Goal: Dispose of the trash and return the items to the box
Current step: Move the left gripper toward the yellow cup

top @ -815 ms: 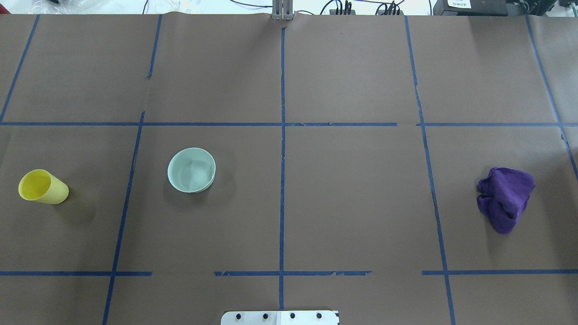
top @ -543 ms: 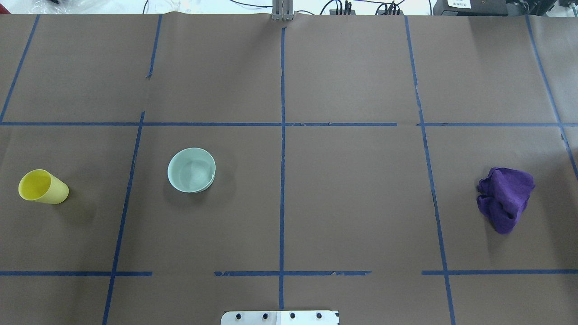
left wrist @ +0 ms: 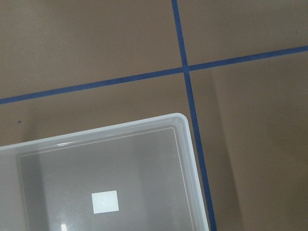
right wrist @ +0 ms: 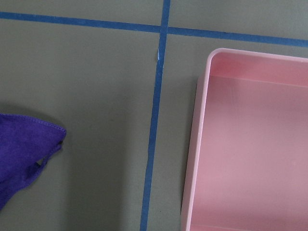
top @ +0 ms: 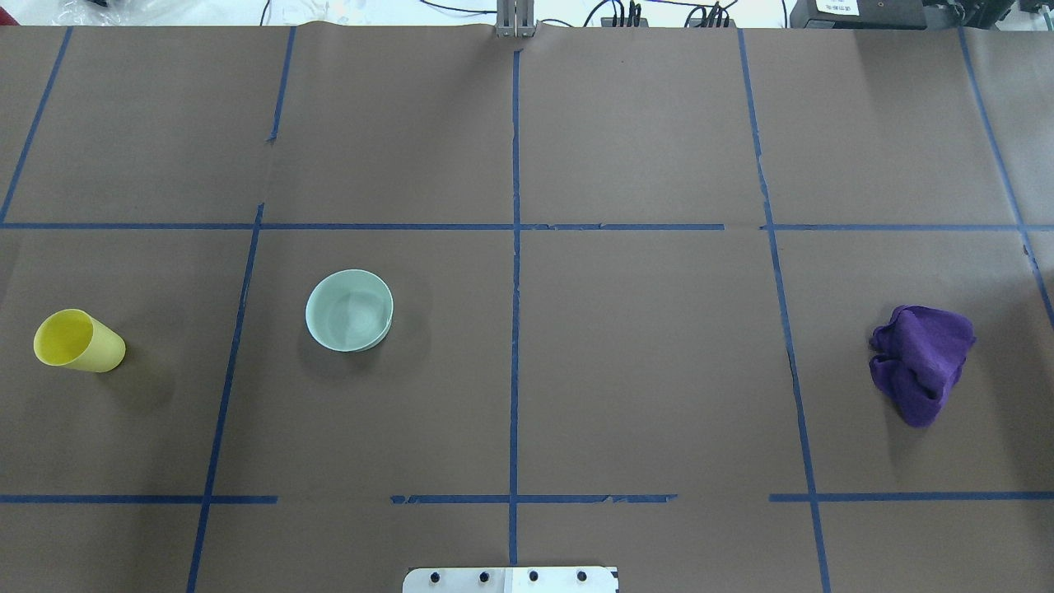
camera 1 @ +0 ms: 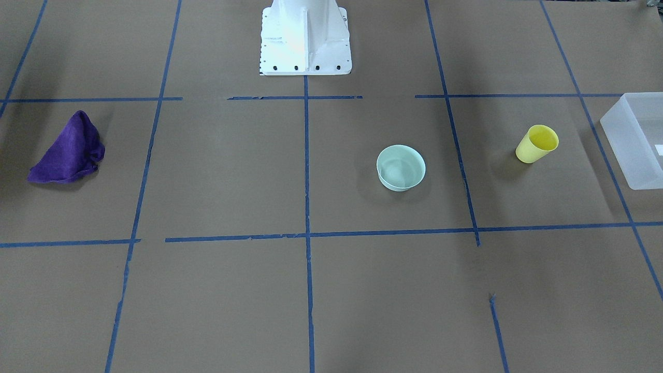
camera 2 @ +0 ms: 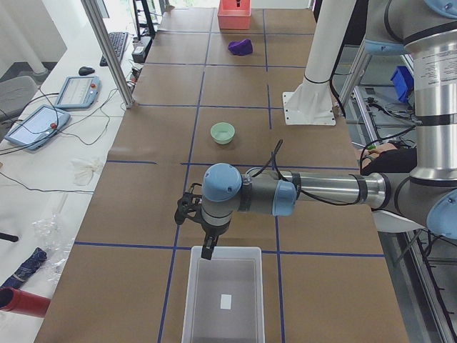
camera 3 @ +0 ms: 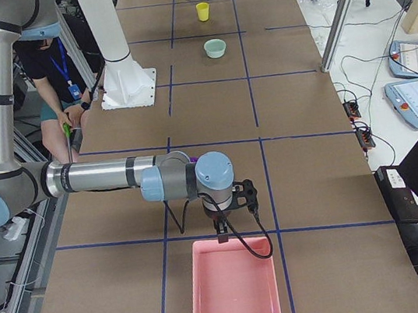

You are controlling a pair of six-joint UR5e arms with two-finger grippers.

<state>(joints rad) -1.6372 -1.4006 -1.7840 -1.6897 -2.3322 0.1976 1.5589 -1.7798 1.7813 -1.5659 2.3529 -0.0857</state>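
Note:
The yellow cup [top: 78, 342] stands upright on the robot's left side of the table; it also shows in the front view [camera 1: 537, 143]. The mint-green bowl [top: 349, 310] stands upright to its right, apart from it. The frosted-white box [camera 2: 188, 307] is at the table's left end, empty apart from a white label, and shows in the lower left of the left wrist view [left wrist: 183, 121]. My left gripper [camera 2: 207, 253] hangs over the box's near rim. My right gripper [camera 3: 222, 235] hangs at the edge of a pink bin [camera 3: 193, 300]. I cannot tell whether either is open or shut.
A crumpled purple cloth [top: 922, 362] lies on the robot's right side, near the pink bin [right wrist: 192, 144]. The white robot base [camera 1: 304, 39] stands at the table's robot-side edge. Blue tape lines grid the brown table cover. An operator stands beside the robot.

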